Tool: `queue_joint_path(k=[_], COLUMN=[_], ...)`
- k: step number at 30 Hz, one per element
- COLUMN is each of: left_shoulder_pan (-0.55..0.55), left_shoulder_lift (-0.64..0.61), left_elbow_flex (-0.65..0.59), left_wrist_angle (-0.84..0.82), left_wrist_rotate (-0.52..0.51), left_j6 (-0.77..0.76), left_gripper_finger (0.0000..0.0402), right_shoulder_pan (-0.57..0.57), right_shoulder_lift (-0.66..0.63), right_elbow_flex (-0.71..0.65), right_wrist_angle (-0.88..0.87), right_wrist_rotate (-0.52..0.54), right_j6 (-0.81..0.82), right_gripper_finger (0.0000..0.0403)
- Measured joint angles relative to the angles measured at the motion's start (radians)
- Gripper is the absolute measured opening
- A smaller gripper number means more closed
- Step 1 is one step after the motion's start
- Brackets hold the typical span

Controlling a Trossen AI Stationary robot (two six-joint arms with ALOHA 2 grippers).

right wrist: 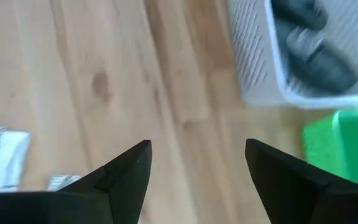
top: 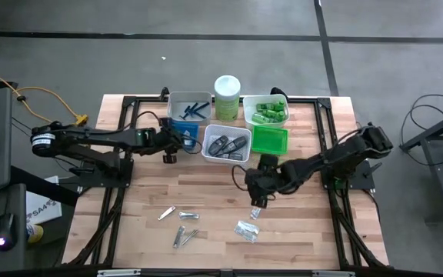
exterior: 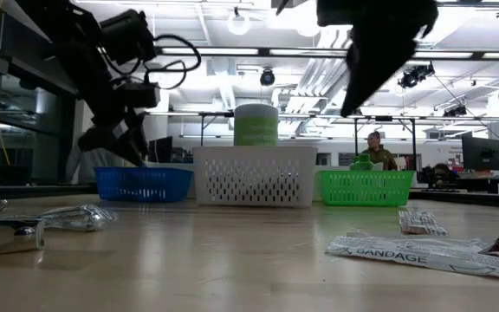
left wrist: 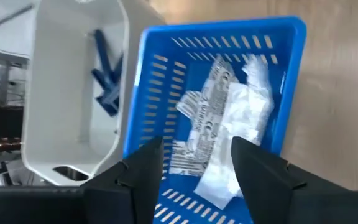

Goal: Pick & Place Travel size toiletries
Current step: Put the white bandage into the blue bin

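trays [top: 189, 101]: 5 | canister [top: 227, 96]: 1 | arms: 2 | table clippers [top: 184, 236]: 3

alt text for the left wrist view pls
The left gripper, fingers open and empty, hangs over a blue slotted plastic tray holding clear printed packets. Beside the tray stands a white plastic bin containing thin blue razors, on pale wood table.

Behind the middle tray [top: 227, 144] stood the canister [top: 227, 97]. Trays [top: 188, 106] flanked it left and right. Packets [top: 247, 229] and clippers [top: 177, 212] lay on the table [top: 206, 192] before it.
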Motion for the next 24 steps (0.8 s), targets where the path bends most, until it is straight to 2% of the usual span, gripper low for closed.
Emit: queue_joint_path(k=[8,17,24], left_shoulder_pan=[0.000,0.000,0.000], left_shoulder_lift=[-0.091,-0.111,-0.111], left_elbow_flex=[0.000,0.000,0.000], left_wrist_angle=[0.000,-0.001,0.000], left_wrist_rotate=[-0.005,-0.002,0.026], left_j6=[-0.003,-0.044,-0.063], left_gripper_finger=[0.0184,0.0184,0.0184], right_shoulder_pan=[0.103,0.146,0.146], right_shoulder_lift=[-0.001,0.000,0.000], right_elbow_flex=[-0.090,-0.248,-0.373], right_wrist_angle=[0.051,0.149,0.377], right_wrist_rotate=[0.007,0.024,0.008], right_j6=[0.297,0.744,0.923], right_gripper_finger=[0.0252,0.0251,0.0251])
